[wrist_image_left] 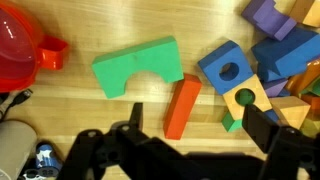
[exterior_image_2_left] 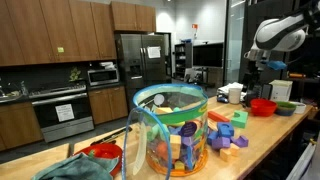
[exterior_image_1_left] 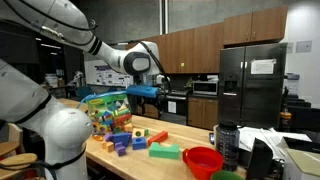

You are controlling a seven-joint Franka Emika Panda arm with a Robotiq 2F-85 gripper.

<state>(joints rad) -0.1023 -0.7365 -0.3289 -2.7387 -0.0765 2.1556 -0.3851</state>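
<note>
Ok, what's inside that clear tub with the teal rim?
The clear tub holds a heap of colored blocks, blue, orange and yellow among them, filling most of it. Blocks deeper in the heap are covered by those in front.

the hand (exterior_image_2_left: 252, 66) hangs over loose blocks (exterior_image_2_left: 228, 135) near a red bowl (exterior_image_2_left: 263, 106), beyond a clear block-filled tub (exterior_image_2_left: 170, 130).
</note>
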